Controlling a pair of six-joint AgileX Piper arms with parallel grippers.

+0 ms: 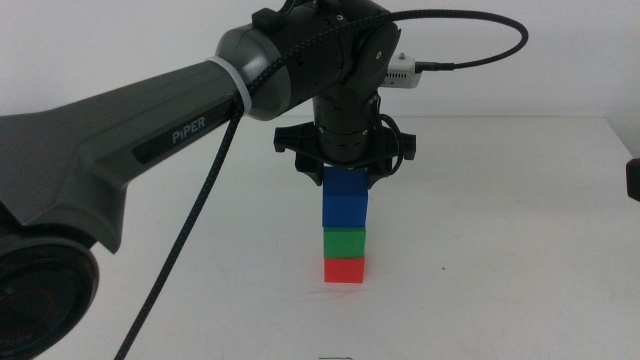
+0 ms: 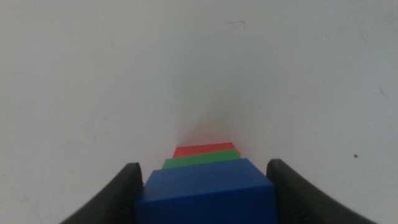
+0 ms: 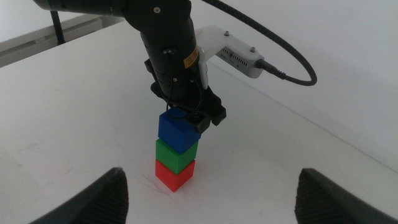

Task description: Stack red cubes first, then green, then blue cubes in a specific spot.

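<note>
The red cube (image 1: pixel 344 270) sits on the white table. The green cube (image 1: pixel 345 241) is on it and the blue cube (image 1: pixel 345 207) is on top. My left gripper (image 1: pixel 345 180) comes straight down over the stack, jaws on either side of the blue cube (image 2: pixel 205 196) and against its sides. The left wrist view shows the green (image 2: pixel 200 161) and red (image 2: pixel 202 150) edges below it. The right wrist view shows the stack (image 3: pixel 176 154) with the blue cube slightly turned. My right gripper (image 3: pixel 211 193) is open, empty and well back from the stack.
The left arm's cable (image 1: pixel 190 230) hangs down to the table on the left. The left wrist camera (image 1: pixel 400 70) sticks out behind the wrist. The right arm shows as a dark edge (image 1: pixel 632 178) at the far right. The table's far edge (image 1: pixel 520 117) runs behind.
</note>
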